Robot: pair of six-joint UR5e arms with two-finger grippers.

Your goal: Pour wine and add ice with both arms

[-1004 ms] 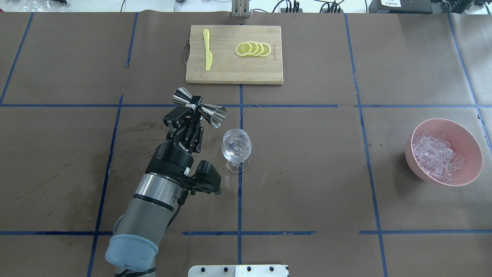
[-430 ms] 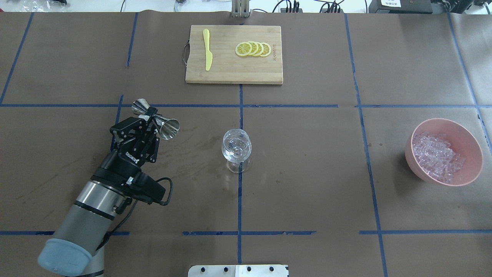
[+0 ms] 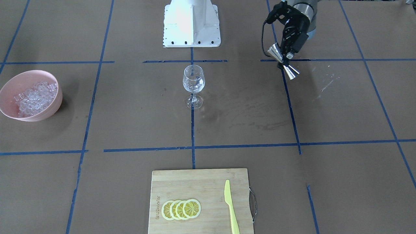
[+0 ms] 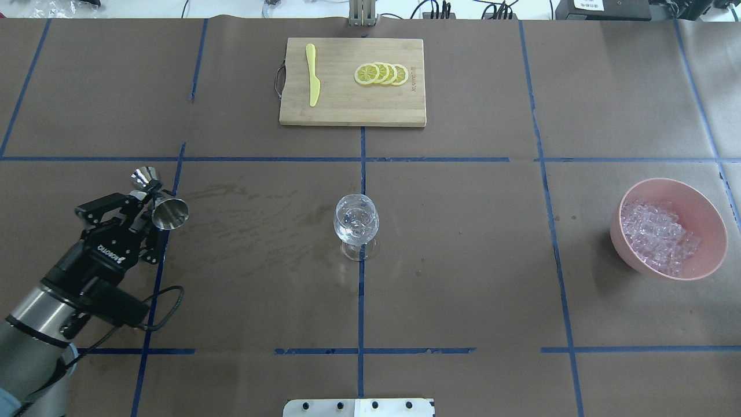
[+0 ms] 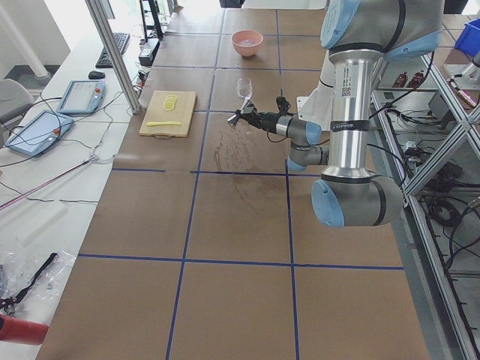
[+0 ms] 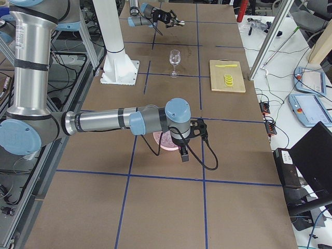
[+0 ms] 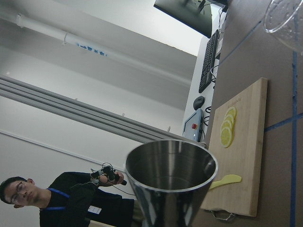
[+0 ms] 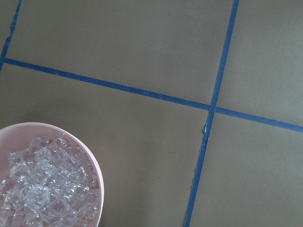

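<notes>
Overhead exterior view gives the left arm at the left side of the surface, with its fingers pinching the narrow waist of a steel measuring cup. The cup is held tilted almost on its side and is well apart from the glass, which stands upright in the middle. In the left wrist-mounted view the cup looks bright and empty as far as its inside shows, so the pouring step is probably done. The wine itself cannot be made out in any view; if it is in the glass, the amount is too small to see. Pale stains mark the surface between the cup and the glass. The ice lies as a heap in the pink bowl at the right side, far from the glass, and no cube is clearly seen in the glass. The right arm shows only in the exterior right view, reaching near the bowl, and whether its fingers are spread or pressed together cannot be told. The ice step therefore seems not yet done: cubes must be taken from the bowl and brought to the glass. The cutting board with lemon slices lies at the far side.
</notes>
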